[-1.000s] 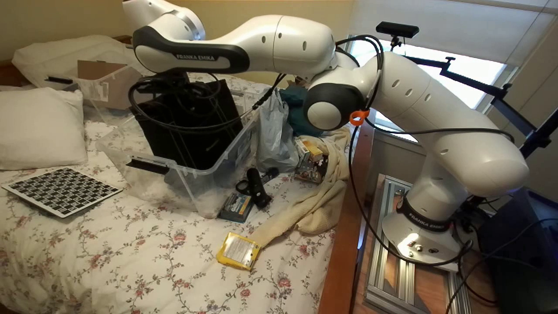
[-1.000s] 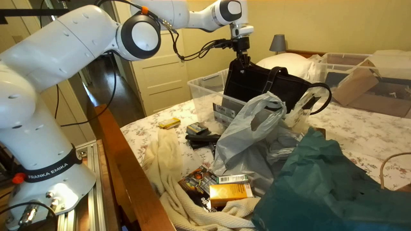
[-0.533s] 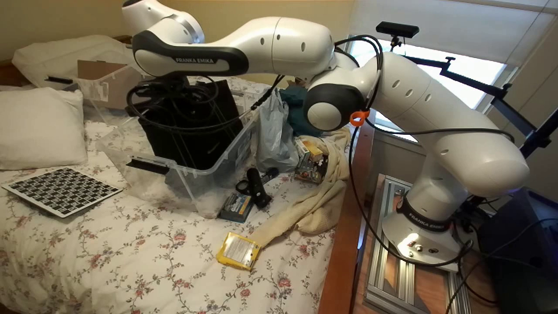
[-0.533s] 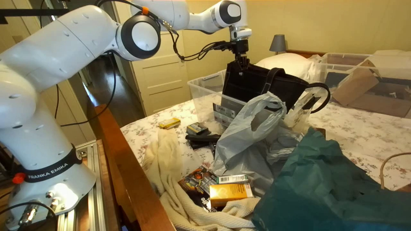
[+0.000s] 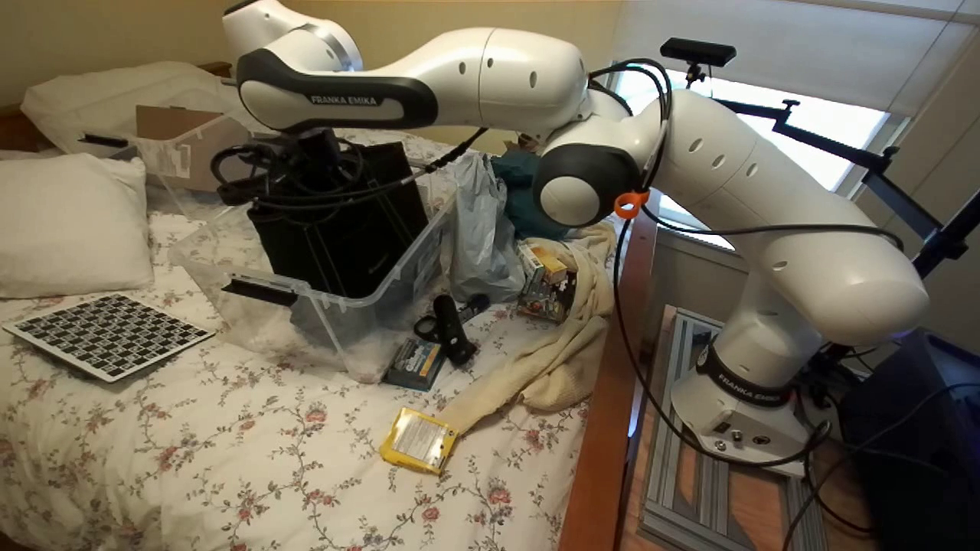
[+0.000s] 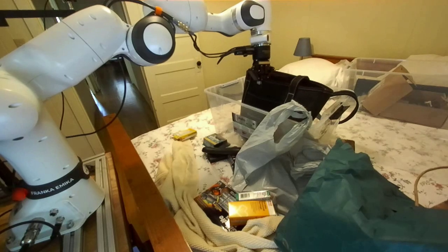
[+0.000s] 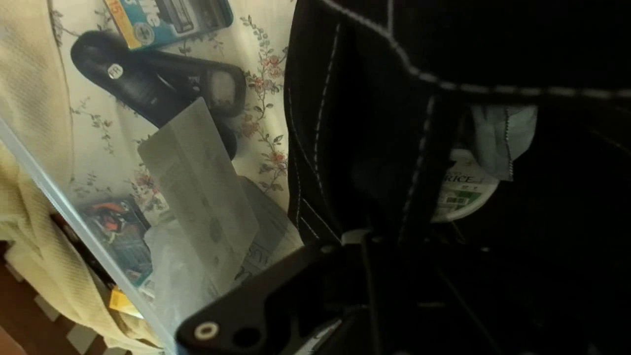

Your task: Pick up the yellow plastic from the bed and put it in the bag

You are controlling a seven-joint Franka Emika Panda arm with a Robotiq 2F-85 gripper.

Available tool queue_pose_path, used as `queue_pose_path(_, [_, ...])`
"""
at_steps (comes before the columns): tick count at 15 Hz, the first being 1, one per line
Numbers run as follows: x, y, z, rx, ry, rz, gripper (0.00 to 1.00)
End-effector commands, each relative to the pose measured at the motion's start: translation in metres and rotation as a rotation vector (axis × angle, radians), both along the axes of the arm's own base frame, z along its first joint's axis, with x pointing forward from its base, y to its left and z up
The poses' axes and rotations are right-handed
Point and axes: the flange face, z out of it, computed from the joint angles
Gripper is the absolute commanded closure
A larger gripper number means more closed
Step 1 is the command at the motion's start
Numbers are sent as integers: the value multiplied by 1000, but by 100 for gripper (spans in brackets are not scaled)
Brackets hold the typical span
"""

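The yellow plastic (image 5: 419,440) lies flat on the flowered bed (image 5: 253,451), its white label up. It also shows in an exterior view (image 6: 184,134) and is out of the wrist view. The black bag (image 6: 280,92) leans upright in a clear bin; it also shows in an exterior view (image 5: 344,252). My gripper (image 6: 260,78) is at the bag's top edge. In the wrist view my fingers (image 7: 406,241) are close together, with a white-stitched bag edge running between them. They look shut on it, though it is very dark. A round white RICE container (image 7: 466,192) shows inside the bag.
The clear bin (image 5: 306,329) surrounds the bag. A grey plastic bag (image 6: 266,154) and a dark green bag (image 6: 350,203) stand beside it. A razor pack (image 5: 414,363), black gadget (image 5: 453,329), cream cloth (image 5: 563,367), checkerboard (image 5: 111,335) and pillow (image 5: 69,222) lie around.
My gripper has gone down a little and turned at the wrist. The black bag's top edge and handles have shifted slightly with it. The yellow plastic has not moved.
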Motion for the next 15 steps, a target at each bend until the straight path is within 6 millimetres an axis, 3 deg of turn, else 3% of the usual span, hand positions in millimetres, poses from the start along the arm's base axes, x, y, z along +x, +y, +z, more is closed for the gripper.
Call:
queue_pose_path(1, [-5, 7, 8, 20, -11, -116, 99])
queue_pose_path(13, [-13, 25, 2, 14, 32, -138, 99])
queue_pose_path(15, [-8, 13, -5, -11, 20, -128, 98])
